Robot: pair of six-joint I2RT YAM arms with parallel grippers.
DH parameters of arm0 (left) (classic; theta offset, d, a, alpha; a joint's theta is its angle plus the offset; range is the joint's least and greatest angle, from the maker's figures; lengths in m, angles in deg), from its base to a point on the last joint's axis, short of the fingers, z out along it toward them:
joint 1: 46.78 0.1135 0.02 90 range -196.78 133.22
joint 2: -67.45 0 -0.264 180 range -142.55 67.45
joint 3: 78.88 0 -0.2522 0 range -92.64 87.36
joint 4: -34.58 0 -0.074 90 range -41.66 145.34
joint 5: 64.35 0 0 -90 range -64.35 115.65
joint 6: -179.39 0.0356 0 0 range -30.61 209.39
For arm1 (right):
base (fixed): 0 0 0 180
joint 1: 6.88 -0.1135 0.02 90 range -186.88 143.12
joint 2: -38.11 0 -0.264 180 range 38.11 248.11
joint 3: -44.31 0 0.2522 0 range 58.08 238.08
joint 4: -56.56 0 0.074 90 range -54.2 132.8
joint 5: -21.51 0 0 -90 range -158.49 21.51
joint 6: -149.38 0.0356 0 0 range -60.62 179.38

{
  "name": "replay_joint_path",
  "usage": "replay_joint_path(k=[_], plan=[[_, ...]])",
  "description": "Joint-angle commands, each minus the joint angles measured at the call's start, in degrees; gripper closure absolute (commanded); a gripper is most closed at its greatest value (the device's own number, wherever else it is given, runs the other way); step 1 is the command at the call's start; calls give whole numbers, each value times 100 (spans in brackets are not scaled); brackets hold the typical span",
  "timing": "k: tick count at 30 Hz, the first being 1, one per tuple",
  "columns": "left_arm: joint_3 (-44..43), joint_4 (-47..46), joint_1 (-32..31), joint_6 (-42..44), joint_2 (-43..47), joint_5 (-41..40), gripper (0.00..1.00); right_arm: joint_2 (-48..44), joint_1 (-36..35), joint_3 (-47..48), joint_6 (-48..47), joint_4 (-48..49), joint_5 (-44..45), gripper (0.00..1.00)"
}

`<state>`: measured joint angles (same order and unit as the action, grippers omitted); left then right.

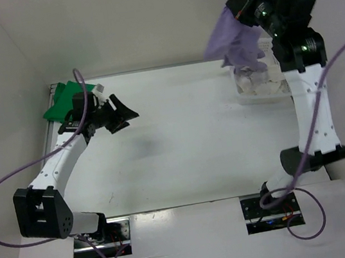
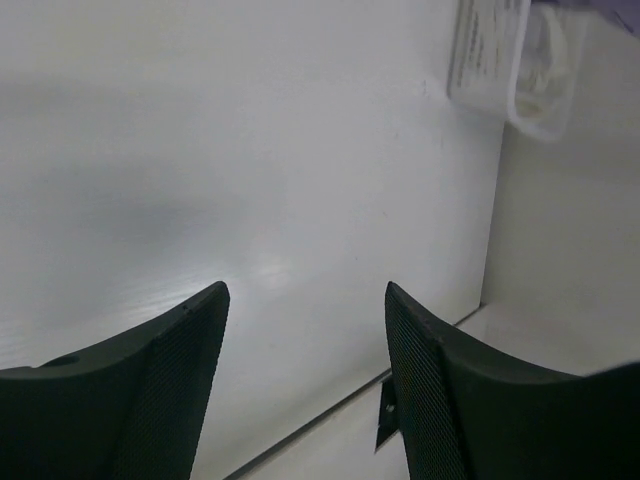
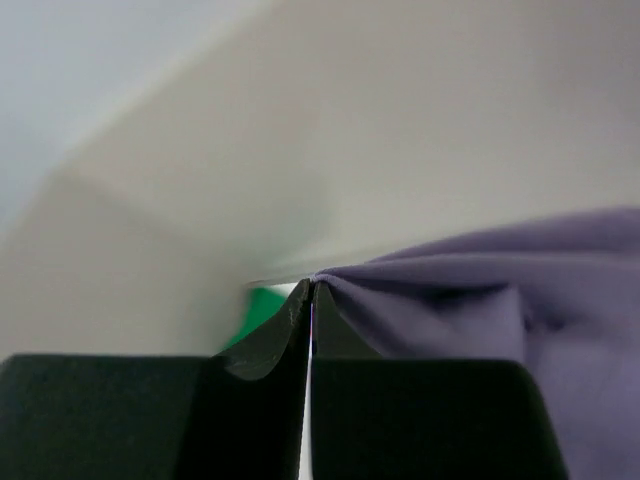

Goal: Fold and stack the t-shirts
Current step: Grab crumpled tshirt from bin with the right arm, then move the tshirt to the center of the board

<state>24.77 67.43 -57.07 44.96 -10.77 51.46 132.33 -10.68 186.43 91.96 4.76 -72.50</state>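
Observation:
My right gripper (image 1: 237, 8) is raised high over the far right of the table and is shut on the lavender-purple shirt (image 1: 234, 40), which hangs bunched below it above the basket. In the right wrist view the fingertips (image 3: 312, 286) pinch a fold of the lavender cloth (image 3: 480, 290). The bright green shirt (image 1: 63, 101) lies folded at the table's far left corner, and a bit of it shows in the right wrist view (image 3: 262, 304). My left gripper (image 1: 120, 114) is open and empty beside the green shirt, over bare table (image 2: 305, 290). Pale cloth (image 1: 254, 85) lies in the basket; I cannot tell if it is the cream-white shirt.
The white plastic lattice basket (image 1: 246, 97) stands at the far right of the table, under the hanging shirt; it also shows in the left wrist view (image 2: 478, 60). Walls close in the table at the left and back. Purple cables trail from both arms.

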Motion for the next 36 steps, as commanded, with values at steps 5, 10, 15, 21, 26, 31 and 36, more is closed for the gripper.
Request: replay_joint_path(k=[5, 10, 15, 21, 26, 31, 36], plan=[[-122, -116, 1027, -427, 51, -225, 28, -1001, -500, 207, 1109, 1316, -2252, 100], [-245, -64, 1450, -427, 166, -277, 26, -1063, -781, -739, 1505, 1826, -2841, 100], [36, -64, 1450, -138, 307, -409, 25, -1195, -974, -3502, 1393, 2362, -2772, 100], [211, 454, 678, 759, 88, -1182, 25, -582, -974, -4863, 865, 2416, -2007, 100], [677, 665, -148, 944, -159, -1314, 34, -396, -1360, -5048, 803, 2363, -1499, 100], [1020, 999, -931, 892, -159, -1753, 40, -124, -1361, -4698, 689, 2056, -647, 100], [1082, 1298, -1151, 716, -54, -2026, 32, 80, -1361, -4100, 689, 1923, -513, 100]])
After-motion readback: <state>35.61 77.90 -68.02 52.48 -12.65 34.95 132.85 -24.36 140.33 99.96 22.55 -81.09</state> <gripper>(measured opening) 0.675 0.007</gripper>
